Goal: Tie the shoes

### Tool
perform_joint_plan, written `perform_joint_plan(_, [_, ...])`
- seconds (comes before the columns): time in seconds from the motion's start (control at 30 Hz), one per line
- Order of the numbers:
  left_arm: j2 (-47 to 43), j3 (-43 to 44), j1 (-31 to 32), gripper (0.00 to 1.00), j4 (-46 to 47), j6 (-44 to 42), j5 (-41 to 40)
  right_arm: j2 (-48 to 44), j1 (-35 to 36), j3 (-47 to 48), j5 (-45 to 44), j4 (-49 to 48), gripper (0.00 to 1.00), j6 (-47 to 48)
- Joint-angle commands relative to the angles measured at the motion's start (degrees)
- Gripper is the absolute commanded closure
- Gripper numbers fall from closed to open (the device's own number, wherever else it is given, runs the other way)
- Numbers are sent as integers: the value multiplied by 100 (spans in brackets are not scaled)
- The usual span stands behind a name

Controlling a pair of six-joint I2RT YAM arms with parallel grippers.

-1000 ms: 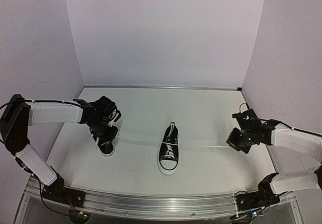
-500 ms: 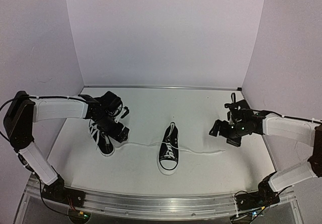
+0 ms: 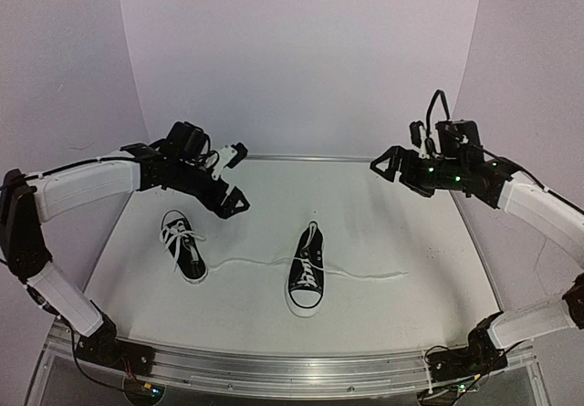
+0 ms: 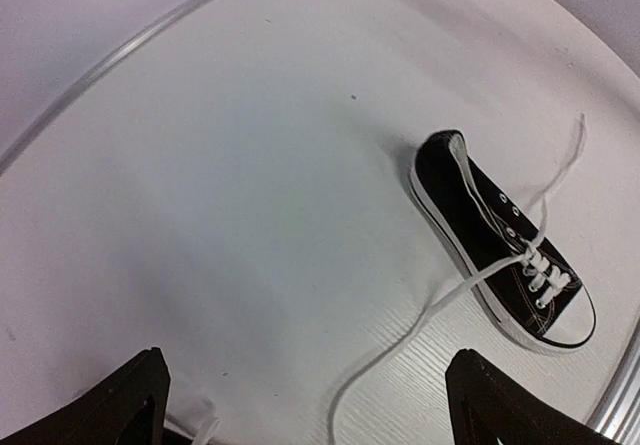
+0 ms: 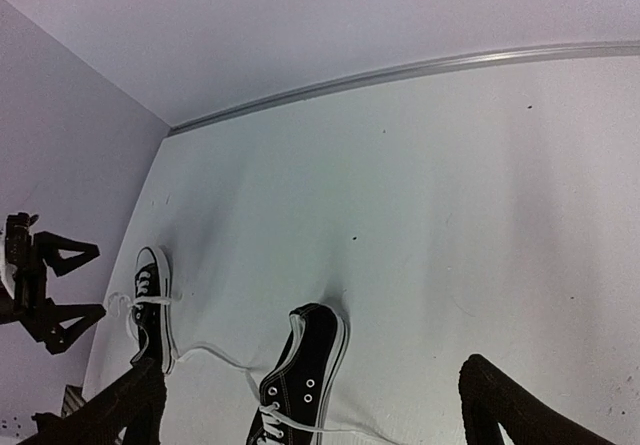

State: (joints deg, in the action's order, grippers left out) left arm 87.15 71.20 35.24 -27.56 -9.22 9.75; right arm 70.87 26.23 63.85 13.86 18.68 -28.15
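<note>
A: Top view first. Grippers?
B: The left gripper (image 3: 239,178) is raised off the white table (image 3: 401,233), jaws spread wide, holding nothing. The right gripper (image 3: 381,165) is raised at the far right, jaws apart, also empty.
A: Shoes?
B: Two black low-tops with white toe caps, both upright on their soles. The left sneaker (image 3: 184,251) is on the left side of the table, toe toward the far wall, well apart from the left gripper. The middle sneaker (image 3: 307,271) sits mid-table, toe toward the near edge. Its white lace (image 3: 365,275) is untied: one end runs left, up to just beside the left sneaker, and the other runs right across the table.
A: Left wrist?
B: The black fingers (image 4: 120,405) sit in the bottom corners, wide apart, with a lace and a bit of the left sneaker between them. The middle sneaker is at the right, toe cap to the lower right. One lace end trails toward the bottom of the frame, the other goes up and right.
A: Right wrist?
B: Its fingers (image 5: 510,405) are also in the bottom corners, spread, gripping nothing. The left sneaker lies near the pale wall (image 5: 60,145). The middle sneaker is at the bottom, its toe cut off by the frame. A lace end lies on the table between them. The left gripper shows at the left edge, jaws open.
</note>
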Motion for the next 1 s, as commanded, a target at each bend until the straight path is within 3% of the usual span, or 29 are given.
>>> perform_joint_plan(0.0, [631,-278,317,1,8,-1047,1411,318,-21,149,722,9,2,250])
perform_joint_plan(0.1, [825,-708,815,0,477,-1776,1097,399,-22,215,733,-31,2,272])
perform_joint_plan(0.27, [1558,-543,888,8,598,-2320,1157,725,-27,405,743,-39,2,403])
perform_joint_plan(0.5, [2513,120,894,41,477,-2729,1405,1241,-25,749,1582,101,2,444])
perform_joint_plan(0.8, [3048,494,896,60,566,-2904,1387,1498,-28,927,1614,382,2,476])
perform_joint_plan(0.97, [3095,349,896,84,484,-3094,1312,1696,-39,1064,1897,438,2,553])
